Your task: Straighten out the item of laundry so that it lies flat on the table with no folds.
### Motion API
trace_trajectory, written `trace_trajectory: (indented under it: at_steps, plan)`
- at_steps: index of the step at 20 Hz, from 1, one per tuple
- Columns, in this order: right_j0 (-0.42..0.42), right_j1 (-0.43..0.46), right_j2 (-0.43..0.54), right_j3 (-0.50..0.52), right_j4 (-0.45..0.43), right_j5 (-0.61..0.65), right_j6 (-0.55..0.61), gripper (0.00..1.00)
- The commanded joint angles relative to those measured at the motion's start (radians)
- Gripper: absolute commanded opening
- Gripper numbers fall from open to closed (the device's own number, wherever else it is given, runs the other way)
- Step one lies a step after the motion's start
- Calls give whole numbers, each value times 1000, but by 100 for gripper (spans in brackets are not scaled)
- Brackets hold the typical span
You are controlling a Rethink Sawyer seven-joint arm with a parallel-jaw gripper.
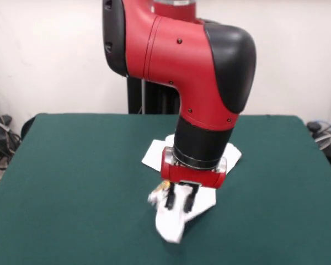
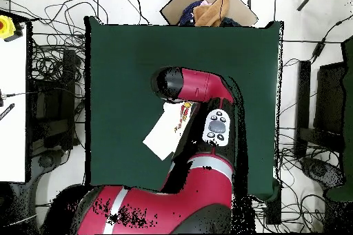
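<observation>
The item of laundry (image 1: 176, 221), a small white T-shirt, lies crumpled near the middle of the dark green table (image 1: 71, 165). Part of it reaches back behind the arm (image 1: 154, 152). My gripper (image 1: 180, 200) hangs straight down over the shirt's near part, with its two black fingers (image 1: 170, 200) apart and white cloth showing between them. They pinch the cloth. In the overhead view the shirt (image 2: 164, 134) shows a bit of red-orange print (image 2: 185, 113) beside the arm, which hides the gripper and the rest of the shirt on the table (image 2: 117, 53).
A cardboard box with cloth in it (image 2: 210, 8) sits just beyond one table edge. A white bench (image 2: 14, 108) stands beside the table. Cables lie on the floor around it. The red arm's big elbow (image 1: 209, 72) hangs over the table's middle.
</observation>
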Motion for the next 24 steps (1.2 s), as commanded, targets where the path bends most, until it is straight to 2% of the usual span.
trace_trajectory:
  at_steps: [1, 11, 15, 19, 22, 24]
  plan:
    - [-13, -25, 102, 5, 16, 166, 73, 100]
    - [-31, -35, 142, 102, 33, 50, 107, 100]
    - [-23, -79, 150, 149, 51, 93, 130, 100]
    - [-28, -88, 186, 226, 87, 77, 160, 100]
    - [-4, -87, 161, 239, 85, 104, 186, 100]
    - [0, -108, 158, 284, 92, 101, 194, 100]
